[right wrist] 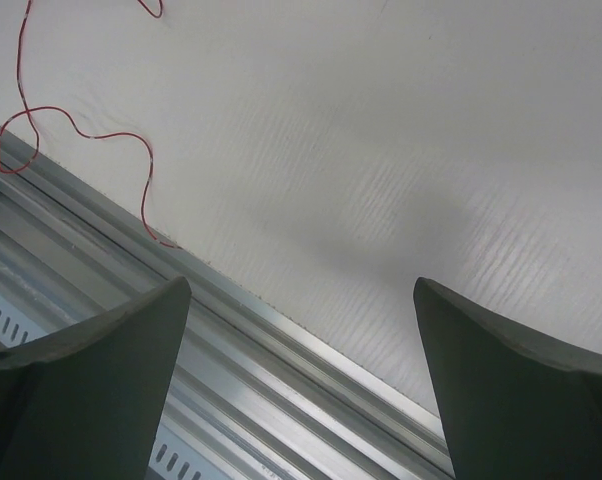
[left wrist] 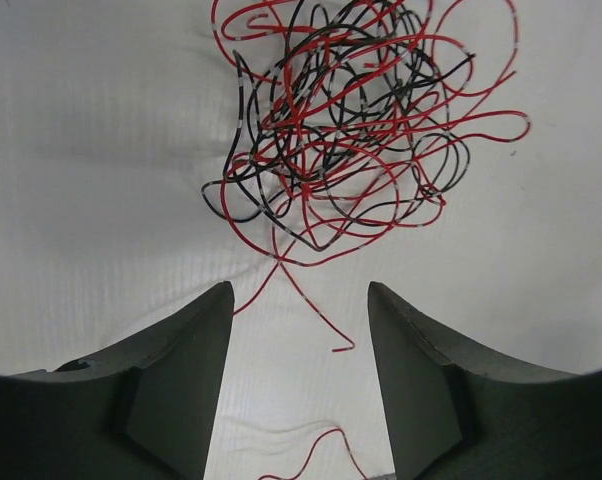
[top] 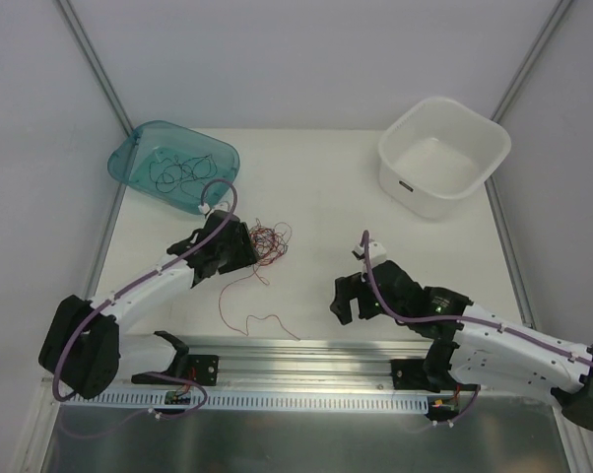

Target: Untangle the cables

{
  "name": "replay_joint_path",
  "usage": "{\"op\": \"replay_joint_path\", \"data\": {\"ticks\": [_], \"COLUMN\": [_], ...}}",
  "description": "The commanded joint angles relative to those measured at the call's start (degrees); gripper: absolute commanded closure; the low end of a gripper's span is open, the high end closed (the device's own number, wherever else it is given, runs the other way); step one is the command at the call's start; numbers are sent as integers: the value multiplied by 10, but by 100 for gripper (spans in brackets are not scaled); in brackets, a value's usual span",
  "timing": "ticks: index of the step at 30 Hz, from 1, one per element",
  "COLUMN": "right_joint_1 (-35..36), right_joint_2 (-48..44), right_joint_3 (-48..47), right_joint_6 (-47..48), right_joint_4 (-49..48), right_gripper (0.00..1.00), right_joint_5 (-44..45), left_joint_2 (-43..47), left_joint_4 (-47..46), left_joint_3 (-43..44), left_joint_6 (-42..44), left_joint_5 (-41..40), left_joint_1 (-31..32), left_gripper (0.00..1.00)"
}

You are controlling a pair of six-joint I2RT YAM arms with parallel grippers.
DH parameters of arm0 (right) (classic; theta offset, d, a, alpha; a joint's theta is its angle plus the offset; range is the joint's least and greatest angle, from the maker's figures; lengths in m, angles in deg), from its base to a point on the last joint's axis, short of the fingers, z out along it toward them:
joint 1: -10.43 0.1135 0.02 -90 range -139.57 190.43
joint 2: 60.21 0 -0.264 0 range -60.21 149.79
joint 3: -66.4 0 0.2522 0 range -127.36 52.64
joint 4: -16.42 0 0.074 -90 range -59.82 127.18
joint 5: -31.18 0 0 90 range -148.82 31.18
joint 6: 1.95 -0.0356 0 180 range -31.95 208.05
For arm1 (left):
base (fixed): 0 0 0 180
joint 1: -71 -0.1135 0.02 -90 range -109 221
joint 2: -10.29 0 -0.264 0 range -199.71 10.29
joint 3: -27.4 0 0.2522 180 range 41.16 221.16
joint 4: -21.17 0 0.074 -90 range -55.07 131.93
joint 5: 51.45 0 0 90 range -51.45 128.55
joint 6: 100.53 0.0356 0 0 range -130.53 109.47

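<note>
Left wrist: left end effector (left wrist: 299,295) angled down, jaws apart, nr cables (left wrist: 341,130).

Cables (top: 269,242) mid-table before the left bin (top: 129,163); tub (top: 420,192) far right; loose strand (top: 222,305) nearer.

readable text: none | white tub (top: 430,203) label (top: 405,184): illegible

The cables (left wrist: 326,150) run off the wrist view's top edge, perhaps only slightly.
</note>
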State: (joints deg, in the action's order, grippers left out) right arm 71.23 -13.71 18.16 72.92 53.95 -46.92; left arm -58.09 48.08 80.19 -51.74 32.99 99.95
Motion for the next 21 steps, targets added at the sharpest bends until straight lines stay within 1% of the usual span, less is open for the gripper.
{"op": "replay_joint_path", "data": {"ticks": [1,5,7,9,12,13,15,16,17,18,21], "right_joint_1": [2,3,3,3,3,3,3,4,4,3,2], "right_joint_2": [13,25,32,37,49,55,62,66,69,71,76], "right_joint_3": [1,2,2,2,3,2,-1,-3,-4,-5,-12], "right_joint_6": [-24,-27,-28,-29,-30,-29,-30,-30,-29,-30,-29], "right_joint_4": [-41,-55,-59,-65,-79,-81,-87,-90,-92,-99,-108], "right_gripper": [0,0,0,0,0,0,1,0,0,0,0], "right_joint_5": [-5,-9,-11,-13,-18,-20,-21,-23,-23,-21,-1], "left_joint_2": [-40,-90,-112,-131,-159,-164,-173,-174,-173,-171,-153], "left_joint_4": [-6,-7,-8,-14,-20,-28,-40,-53,-56,-58,-59], "left_joint_3": [30,49,55,61,72,74,72,69,67,65,53], "left_joint_6": [-52,-62,-69,-72,-74,-75,-72,-64,-59,-54,-27], "left_joint_5": [-68,-100,-114,-116,-105,-97,-85,-74,-56,-48,-24], "left_joint_1": [14,15,14,14,15,14,14,14,15,16,33], "left_gripper": [44,48,52,54,60,67,74,81,93,100,100]}}
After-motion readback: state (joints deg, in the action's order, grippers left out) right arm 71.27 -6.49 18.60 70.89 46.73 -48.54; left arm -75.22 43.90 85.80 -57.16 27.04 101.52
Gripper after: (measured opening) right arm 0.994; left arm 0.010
